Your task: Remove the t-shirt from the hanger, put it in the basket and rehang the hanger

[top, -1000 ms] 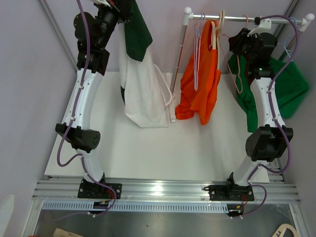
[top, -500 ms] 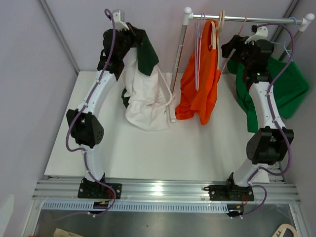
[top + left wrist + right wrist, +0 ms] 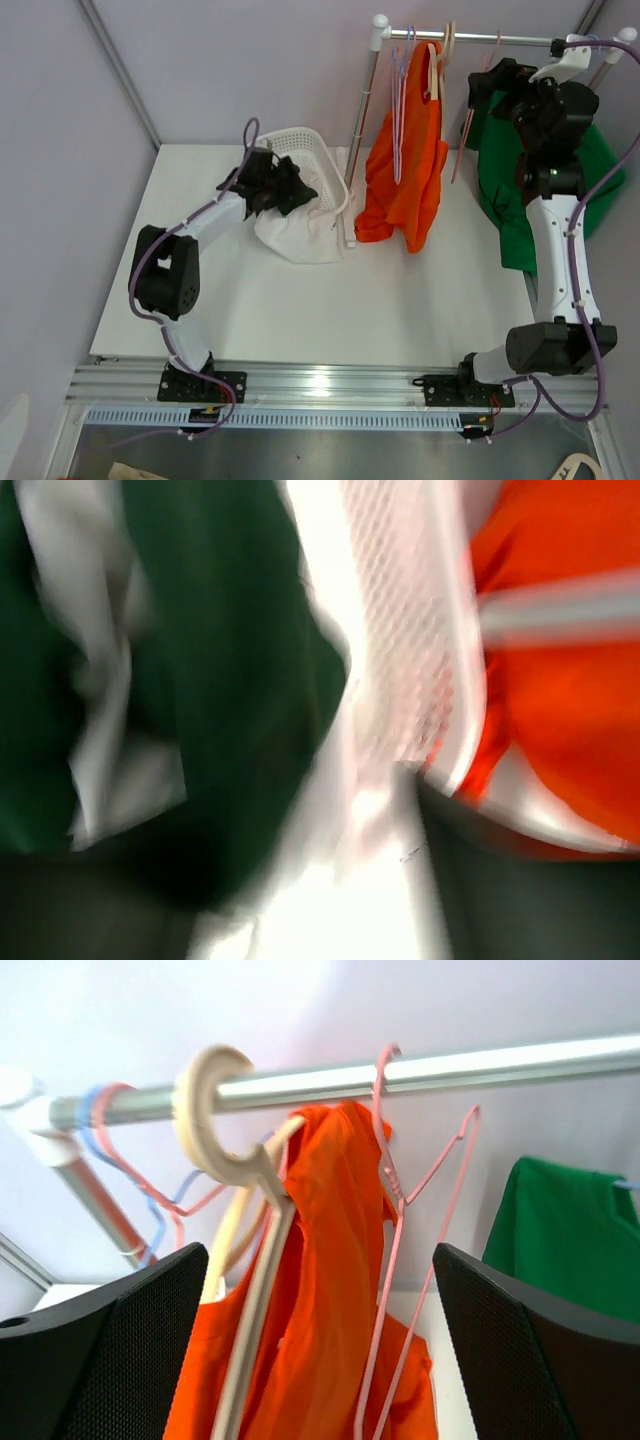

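Observation:
An orange t-shirt (image 3: 405,175) hangs on a cream hanger (image 3: 215,1110) from the metal rail (image 3: 470,1068). Next to it hangs a bare pink wire hanger (image 3: 400,1260). My right gripper (image 3: 320,1300) is up at the rail (image 3: 480,38), open, its fingers (image 3: 100,1350) wide apart in front of the orange t-shirt (image 3: 320,1360) without touching it. My left gripper (image 3: 280,187) is low at the white mesh basket (image 3: 305,150). Its view is blurred: dark green cloth (image 3: 220,630) lies on the left, the basket's mesh (image 3: 400,630) in the middle, and dark finger shapes stand apart in the bottom corners.
A bright green t-shirt (image 3: 590,180) hangs at the right end of the rail behind my right arm. Blue and pink wire hangers (image 3: 402,70) hang near the rail's left post (image 3: 365,110). White cloth (image 3: 300,235) spills from the basket onto the table (image 3: 330,300).
My left arm has swung down from high at the back to the basket, taking the dark green and white cloth down with it. My right gripper has opened wider and risen to the rail.

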Tool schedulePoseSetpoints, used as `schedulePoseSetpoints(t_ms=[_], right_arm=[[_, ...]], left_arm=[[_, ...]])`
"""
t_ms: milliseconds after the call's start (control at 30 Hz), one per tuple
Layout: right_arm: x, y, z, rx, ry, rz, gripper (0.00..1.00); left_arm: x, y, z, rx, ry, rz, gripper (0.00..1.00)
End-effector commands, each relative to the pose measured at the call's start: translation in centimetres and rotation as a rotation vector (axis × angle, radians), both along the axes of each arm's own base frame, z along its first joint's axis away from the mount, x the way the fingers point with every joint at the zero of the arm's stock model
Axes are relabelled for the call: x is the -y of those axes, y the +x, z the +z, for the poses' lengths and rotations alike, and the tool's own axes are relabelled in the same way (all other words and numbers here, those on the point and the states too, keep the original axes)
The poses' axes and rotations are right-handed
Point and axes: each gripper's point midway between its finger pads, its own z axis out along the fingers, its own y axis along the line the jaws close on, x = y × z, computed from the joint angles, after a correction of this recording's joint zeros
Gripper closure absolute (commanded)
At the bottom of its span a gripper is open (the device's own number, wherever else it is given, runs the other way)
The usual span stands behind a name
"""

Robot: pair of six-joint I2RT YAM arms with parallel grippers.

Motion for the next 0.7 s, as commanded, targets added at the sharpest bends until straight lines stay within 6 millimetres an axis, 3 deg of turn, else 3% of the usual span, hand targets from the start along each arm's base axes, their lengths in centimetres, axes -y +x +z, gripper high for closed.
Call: schedulePoseSetpoints(t_ms=[0,133,167,233,267,300,400,533,667], right_arm=[[0.2,-2.6,2.5,0.041,0.011,-0.019,0.01],[0.0,-4.1,3.2,0.044,0.015,-0.008,0.01],[-0.2,-4.7,3.4,0.047,0.015,-0.003,0.01],[-0.4,-5.1,3.2,0.040,0.014,0.005,0.00],[-0.3,-5.3,3.1,0.036,0.014,0.003,0.01],[-0.5,-5.7,3.3,0.044,0.012,0.007,0.01],[-0.6,-6.2,3.1,0.041,0.017,0.014,0.00],[-0.8,-6.4,2.6,0.022,0.022,0.029,0.01],[-1.1,-6.6,1.9,0.007,0.024,0.039,0.01]], left_arm=[[1.7,-3.4,3.3,0.064,-0.010,-0.027,0.01],[0.8,-4.8,4.2,0.083,0.039,-0.039,0.00],[1.0,-5.6,6.8,0.146,0.033,-0.053,0.01],[0.0,-6.3,8.6,0.218,0.104,-0.032,0.00],[0.4,-7.3,9.6,0.245,0.133,-0.047,0.00],[-0.2,-8.1,11.7,0.301,0.162,-0.042,0.00],[-1.2,-9.6,12.8,0.293,0.183,-0.013,0.01],[-2.4,-10.5,10.8,0.171,0.238,0.029,0.01],[-3.5,-11.6,6.6,0.058,0.280,0.064,0.00]])
